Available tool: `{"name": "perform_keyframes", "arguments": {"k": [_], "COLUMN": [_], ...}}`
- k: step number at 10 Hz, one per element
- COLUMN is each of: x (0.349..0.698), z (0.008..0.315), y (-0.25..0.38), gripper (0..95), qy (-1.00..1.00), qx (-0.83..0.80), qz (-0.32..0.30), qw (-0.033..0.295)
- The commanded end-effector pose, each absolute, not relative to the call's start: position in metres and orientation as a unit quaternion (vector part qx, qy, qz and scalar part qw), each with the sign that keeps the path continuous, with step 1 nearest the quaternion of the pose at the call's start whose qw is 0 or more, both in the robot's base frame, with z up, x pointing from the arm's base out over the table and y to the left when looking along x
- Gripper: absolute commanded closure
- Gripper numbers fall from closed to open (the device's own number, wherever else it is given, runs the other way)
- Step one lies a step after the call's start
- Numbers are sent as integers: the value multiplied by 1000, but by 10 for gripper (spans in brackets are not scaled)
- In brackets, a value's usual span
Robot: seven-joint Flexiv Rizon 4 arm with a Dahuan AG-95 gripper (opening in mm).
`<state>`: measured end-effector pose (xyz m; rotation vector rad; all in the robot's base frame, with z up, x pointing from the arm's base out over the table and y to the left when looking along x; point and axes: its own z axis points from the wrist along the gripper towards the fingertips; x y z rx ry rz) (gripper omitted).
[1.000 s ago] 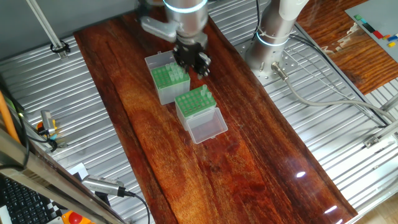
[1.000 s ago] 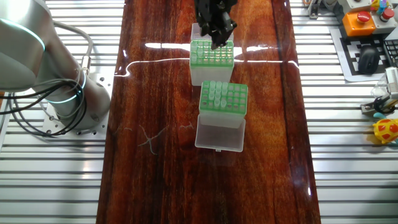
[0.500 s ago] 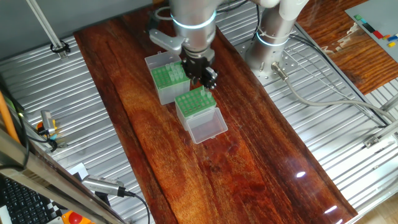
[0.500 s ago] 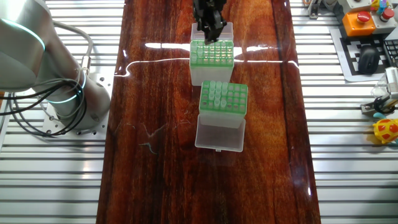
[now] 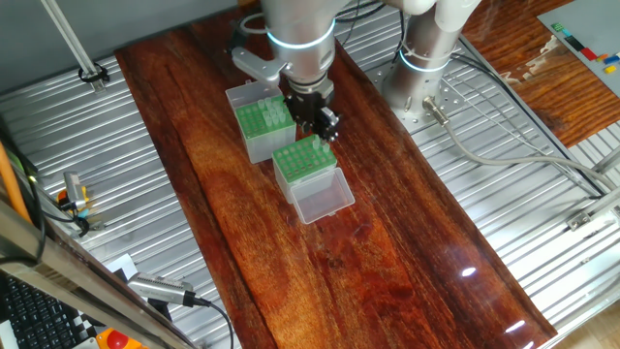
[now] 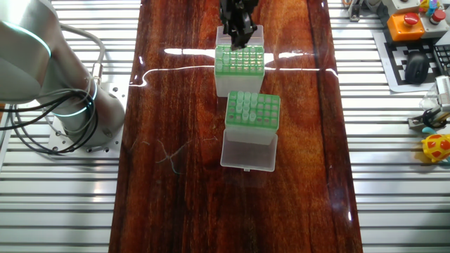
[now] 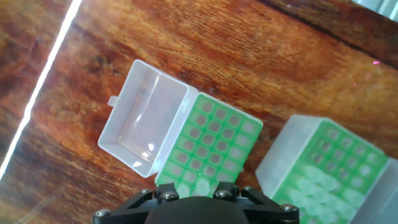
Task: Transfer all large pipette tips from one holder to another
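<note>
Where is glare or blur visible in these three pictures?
One fixed view: small bright spots on the wooden table near the lower right. The other fixed view: a white glare line crosses the table beside the grey-sided box. Hand view: a bright streak at left; the near tips look soft.

Pale tips (image 6: 242, 105) stand upright in the clear-sided box (image 6: 252, 112), lid open, just beside the grey-sided box (image 6: 239, 69).

— What carries it all?
— A dark reddish wooden table (image 6: 183, 197), glossy (light glints off it).
— And resting on it?
— Two green-topped boxes, just beside each other: the grey-sided box (image 6: 238, 69) and the clear-sided box (image 6: 252, 112), whose clear lid (image 6: 249, 152) hangs open.
</note>
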<state>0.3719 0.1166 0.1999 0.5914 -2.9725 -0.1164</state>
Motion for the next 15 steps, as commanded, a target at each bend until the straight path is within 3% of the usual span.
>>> {"name": "perform_keyframes", "arguments": {"k": [1,3,4,10,15], "x": [368,362,360,358,333], "z": [180,172,171,171,168], "y": [120,120,119,118,113], "gripper": [570,570,760,760,760], "qy": [-980,-981,-981,-983,-985], "qx": [183,178,177,169,156], "qz": [-47,-46,-44,-44,-39], "qw": [62,63,63,61,59]}}
